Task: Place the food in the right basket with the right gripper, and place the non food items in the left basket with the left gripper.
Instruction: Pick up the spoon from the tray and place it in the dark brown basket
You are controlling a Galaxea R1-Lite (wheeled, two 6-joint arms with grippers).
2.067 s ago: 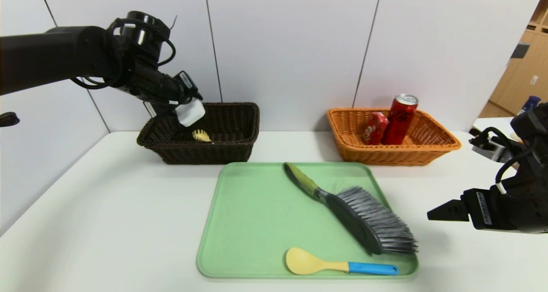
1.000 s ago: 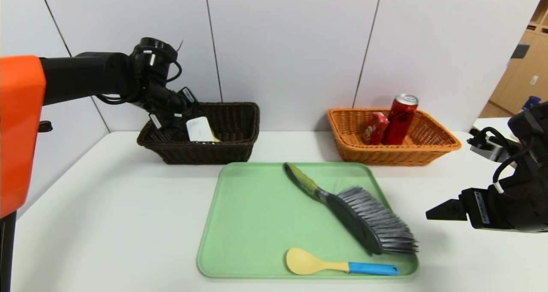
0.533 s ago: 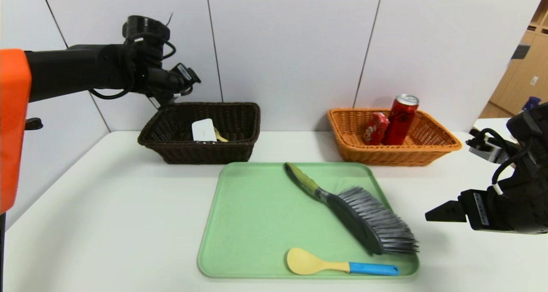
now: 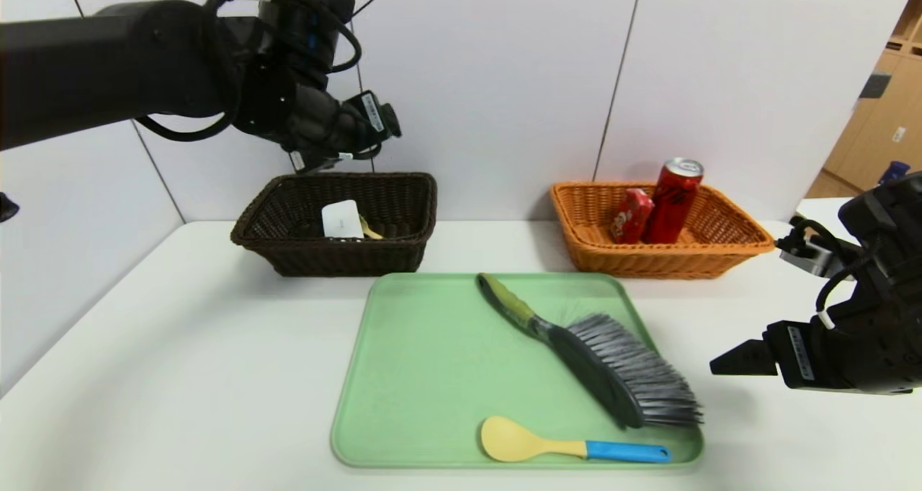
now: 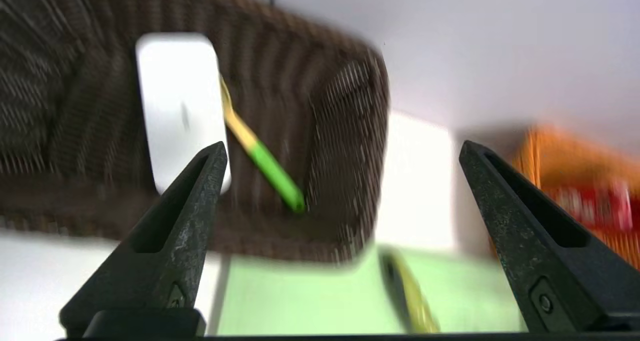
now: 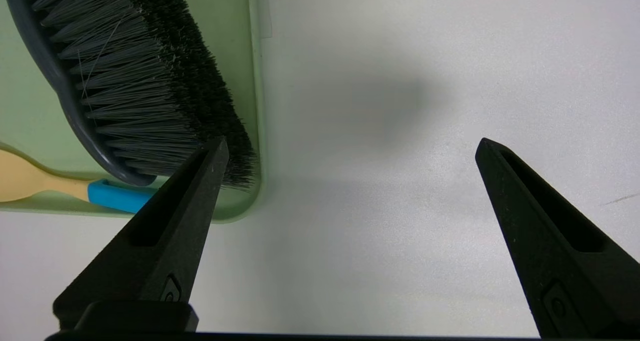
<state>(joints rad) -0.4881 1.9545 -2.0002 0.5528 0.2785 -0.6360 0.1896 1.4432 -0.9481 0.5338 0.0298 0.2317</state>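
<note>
The white case and the green-handled fork-spoon lie inside the dark brown left basket. My left gripper hangs open and empty high above that basket, near its right end. The red soda can and the snack packet stand in the orange right basket. The brush and the blue-handled spoon rest on the green tray. My right gripper is open over bare table, just right of the tray's near corner.
The white table carries both baskets along the back wall, with the tray in front between them. The brush bristles reach close to the tray rim beside my right gripper.
My left gripper let go of the white case, which now lies in the dark basket. It opened, rose and swung to the right. The right arm barely moved.
</note>
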